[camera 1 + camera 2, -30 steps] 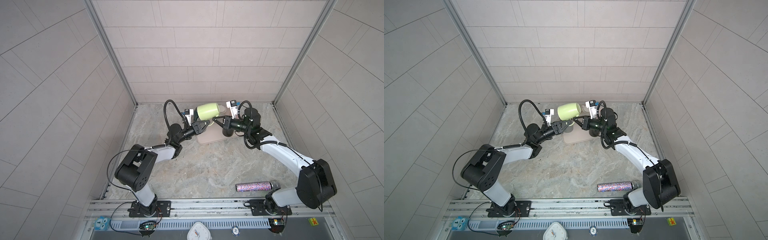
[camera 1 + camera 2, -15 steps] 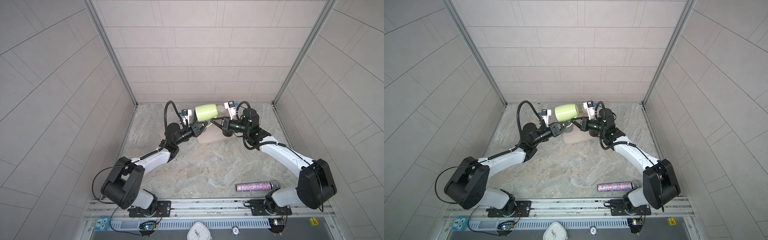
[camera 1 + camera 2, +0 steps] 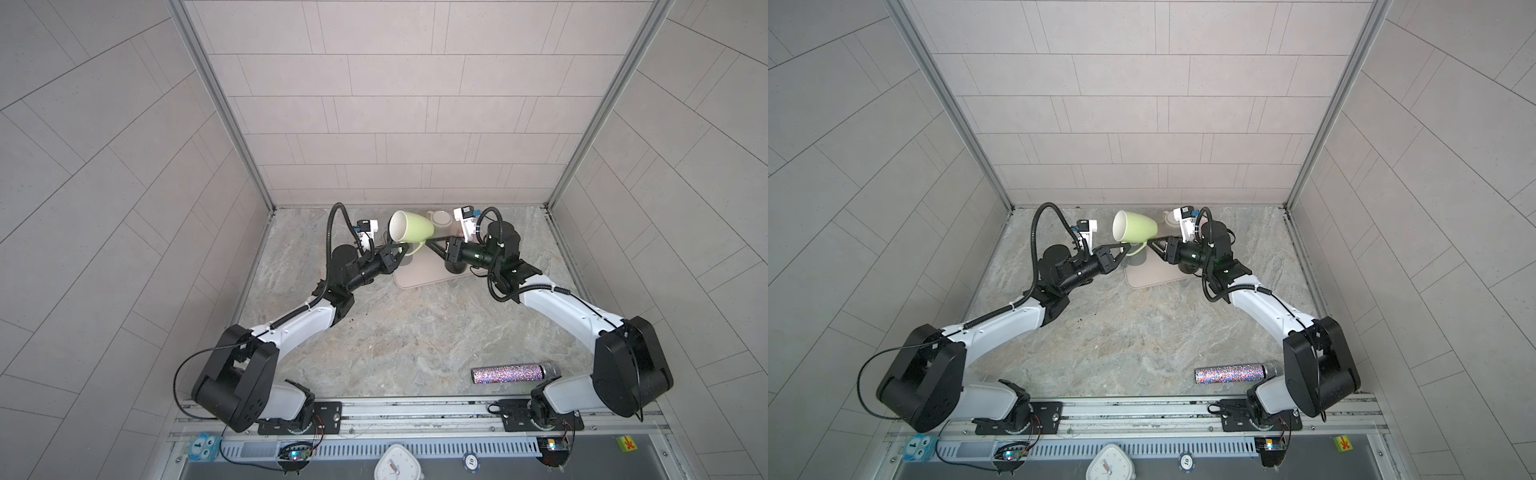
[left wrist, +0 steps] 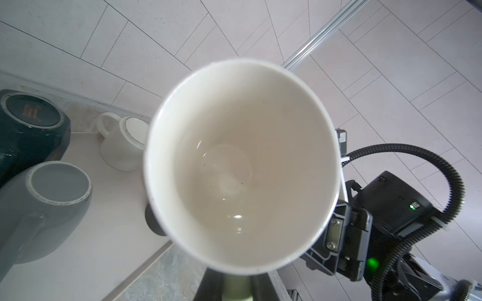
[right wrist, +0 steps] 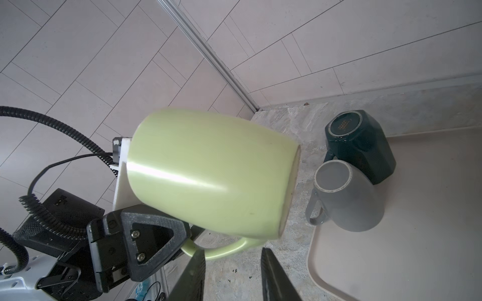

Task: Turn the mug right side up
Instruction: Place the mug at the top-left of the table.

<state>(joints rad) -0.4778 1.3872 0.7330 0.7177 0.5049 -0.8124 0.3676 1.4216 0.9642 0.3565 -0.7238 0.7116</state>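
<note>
**Item: green mug** (image 3: 411, 226), white inside, no print or label visible.
- Position: held in the air at the back of the counter (image 3: 395, 332), by the left edge of the beige tray (image 3: 419, 276).
- Attitude: on its side, long axis near level and running across the cell. The mouth faces the robot's left, and its white interior shows in both top views and fills the left wrist view (image 4: 240, 166). The base faces the right arm and the handle hangs underneath.
- Left gripper (image 3: 401, 251): jaws closed on the handle (green handle visible between them in the left wrist view).
- Right gripper (image 3: 428, 243): jaws parted, holding nothing, tips just beside the handle's base end.

**Other stock**
- On the tray, all upside down: grey mug (image 5: 344, 198), dark teal mug (image 5: 362, 146) touching it, white mug (image 4: 122, 146) apart from both.
- Glitter-covered cylinder (image 3: 511, 374), lying flat on the counter near the right arm's base.

**Writing**
- Gold print on the teal mug's base, too small to read.
- Round disc (image 3: 471, 459) below the front rail, marked "10".
</note>
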